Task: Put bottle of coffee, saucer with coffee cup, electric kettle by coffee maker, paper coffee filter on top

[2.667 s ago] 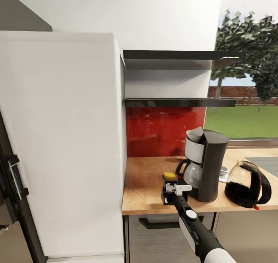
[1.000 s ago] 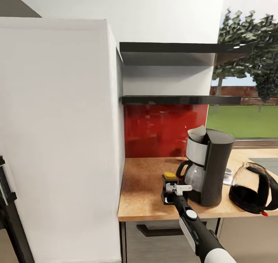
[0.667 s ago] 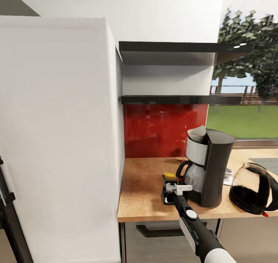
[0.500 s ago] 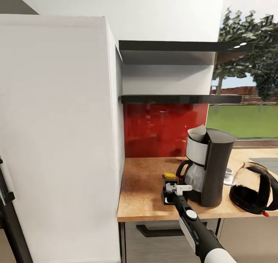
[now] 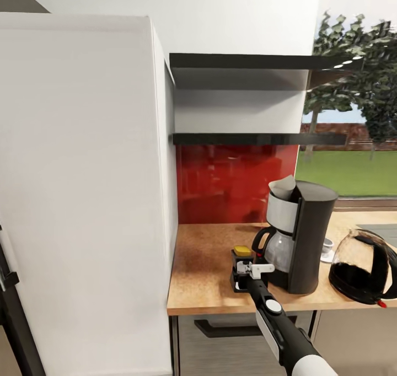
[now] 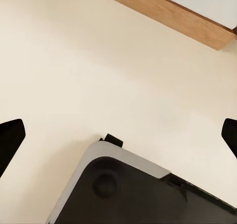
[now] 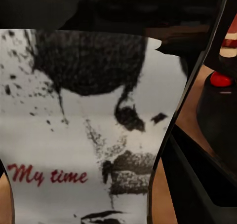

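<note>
One arm is at work: the right end effector [image 5: 242, 268] is closed around the bottle of coffee [image 5: 241, 257], a dark container with a yellow cap, held at the bench [image 5: 204, 271] just beside the coffee maker [image 5: 300, 235] on its left. Whether the bottle base rests on the wood or hangs just above it cannot be told from the head view.

Handling, as judgement: the bottle looks rigid and small, probably light to moderate, with a smooth labelled wall that could slip under a loose pinch. A grip across the body below the cap, as now, seems the safe hold; the cap offers less surface.

The paper coffee filter [image 5: 283, 188] sits in the top of the coffee maker; thin and soft, easily crushed. The electric kettle [image 5: 361, 266] stands on the bench to the right, with a saucer [image 5: 326, 250] partly hidden between the two.

View differences: the right wrist view gives the bottle label [image 7: 84, 135] close up, with "My time" in red print, unreadable from the head. The left wrist view shows the left end effector [image 6: 118, 140] spread wide over pale floor and a dark part of the robot's base [image 6: 138, 189].
</note>
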Available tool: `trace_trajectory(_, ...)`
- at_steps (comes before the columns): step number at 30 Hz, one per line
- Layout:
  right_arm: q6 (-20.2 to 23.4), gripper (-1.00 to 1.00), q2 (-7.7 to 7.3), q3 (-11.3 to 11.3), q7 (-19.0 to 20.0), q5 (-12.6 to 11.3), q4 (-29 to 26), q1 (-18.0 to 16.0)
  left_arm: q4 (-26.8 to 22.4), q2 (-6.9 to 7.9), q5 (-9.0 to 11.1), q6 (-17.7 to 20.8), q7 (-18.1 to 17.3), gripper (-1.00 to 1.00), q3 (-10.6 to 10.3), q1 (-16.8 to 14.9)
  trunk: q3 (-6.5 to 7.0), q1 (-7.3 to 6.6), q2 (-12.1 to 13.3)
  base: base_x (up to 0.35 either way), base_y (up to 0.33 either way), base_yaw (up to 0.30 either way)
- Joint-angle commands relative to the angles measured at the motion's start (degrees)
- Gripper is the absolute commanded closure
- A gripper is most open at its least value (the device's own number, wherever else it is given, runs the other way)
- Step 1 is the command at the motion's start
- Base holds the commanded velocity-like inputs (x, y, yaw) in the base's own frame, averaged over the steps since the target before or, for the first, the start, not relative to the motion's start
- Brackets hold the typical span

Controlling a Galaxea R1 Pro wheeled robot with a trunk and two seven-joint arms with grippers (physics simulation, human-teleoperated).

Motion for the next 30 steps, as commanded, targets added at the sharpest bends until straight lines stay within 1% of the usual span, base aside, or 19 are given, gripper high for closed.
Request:
trace_trajectory(1, -0.19, 1.00, -0.03, 0.14, -0.33, -0.27, 0.26, -0.02, -0.10, -0.03, -0.31, -0.07, 0.25, -1.00, 0.22, 0.01, -0.28, 0.25, -0.46, 0.000, 0.000, 0.000)
trace_trajectory(8, -0.25, 1.00, -0.03, 0.14, -0.33, -0.27, 0.26, -0.02, -0.10, -0.02, -0.31, -0.06, 0.25, -1.00, 0.13, 0.01, -1.54, 1.78, -3.27, 0.000, 0.000, 0.000)
trace_trajectory(19, -0.53, 1.00, -0.03, 0.07, -0.48, -0.27, 0.26, -0.02, -0.10, 0.04, -0.30, -0.34, 0.26, -1.00, 0.13, 0.01, -1.54, 1.78, -3.27, 0.000, 0.000, 0.000)
trace_trajectory(20, -0.54, -1.00, -0.03, 0.08, -0.63, -0.27, 0.26, -0.02, -0.10, 0.05, -0.25, -0.33, 0.25, -1.00, 0.13, 0.01, -1.54, 1.78, -3.27, 0.000, 0.000, 0.000)
trace_trajectory(30, -0.46, -1.00, -0.03, 0.07, -0.69, -0.23, 0.26, -0.02, -0.10, 0.06, -0.15, -0.31, 0.25, -1.00, 0.13, 0.01, -1.54, 1.78, -3.27, 0.000, 0.000, 0.000)
